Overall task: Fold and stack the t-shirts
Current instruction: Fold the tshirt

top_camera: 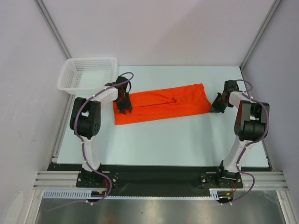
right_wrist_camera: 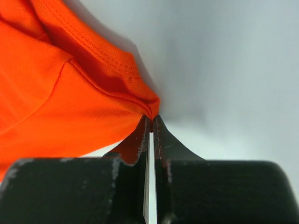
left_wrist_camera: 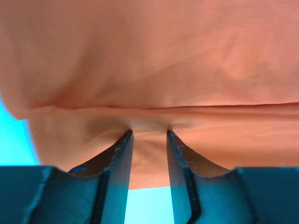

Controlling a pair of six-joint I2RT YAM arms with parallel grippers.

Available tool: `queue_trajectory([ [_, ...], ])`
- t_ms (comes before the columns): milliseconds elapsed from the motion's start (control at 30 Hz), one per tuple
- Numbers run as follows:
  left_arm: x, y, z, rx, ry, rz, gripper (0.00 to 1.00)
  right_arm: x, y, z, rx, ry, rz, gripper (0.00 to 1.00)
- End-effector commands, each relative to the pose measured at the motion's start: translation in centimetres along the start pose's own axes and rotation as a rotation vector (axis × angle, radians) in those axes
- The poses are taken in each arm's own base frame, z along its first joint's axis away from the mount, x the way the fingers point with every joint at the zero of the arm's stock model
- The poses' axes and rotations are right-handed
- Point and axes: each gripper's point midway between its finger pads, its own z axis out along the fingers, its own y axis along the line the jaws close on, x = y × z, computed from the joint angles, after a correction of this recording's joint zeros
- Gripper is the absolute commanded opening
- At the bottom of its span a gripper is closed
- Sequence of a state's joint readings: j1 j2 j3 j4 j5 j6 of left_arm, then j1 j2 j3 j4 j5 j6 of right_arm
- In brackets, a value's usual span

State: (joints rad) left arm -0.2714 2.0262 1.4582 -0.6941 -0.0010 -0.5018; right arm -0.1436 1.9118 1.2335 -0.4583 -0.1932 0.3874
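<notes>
an orange-red t-shirt is seen folded into a long band across the middle of the table, its left end set slightly nearer the arms than its right. the left gripper is lowered over the band's left end, just in from the edge. in the left wrist view its fingers are held partly apart, both tips just above the cloth on the near side of a fold line, with the cloth lying nearly flat between them. the cloth is not gripped there. the right gripper is placed at the band's right end, by the near corner. there its fingers are pressed almost together, and a corner of the t-shirt, stitched hem showing, is pinched between the tips, with bare table seen beyond. a white mesh basket is stood at the far left corner, near the left gripper and apart from the t-shirt.
</notes>
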Motion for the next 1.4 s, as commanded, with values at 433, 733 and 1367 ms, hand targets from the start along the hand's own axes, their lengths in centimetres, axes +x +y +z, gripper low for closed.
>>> queue_trajectory([
  [433,-5.3,-0.5,-10.5,0.016,-0.274,0.078,0.48,-11.0,-1.0,0.8,0.088,-0.182,-0.09,0.0],
  [733,-6.6,-1.6,-10.6,0.043,-0.322,0.191,0.52,-19.2,3.1,3.3,-0.003,-0.33,-0.101,0.06],
  [1367,-2.9,-10.3,-5.4,0.068,-0.275,0.549,0.72,-13.0,16.4,-3.7,0.16,-0.371,-0.303,0.8],
])
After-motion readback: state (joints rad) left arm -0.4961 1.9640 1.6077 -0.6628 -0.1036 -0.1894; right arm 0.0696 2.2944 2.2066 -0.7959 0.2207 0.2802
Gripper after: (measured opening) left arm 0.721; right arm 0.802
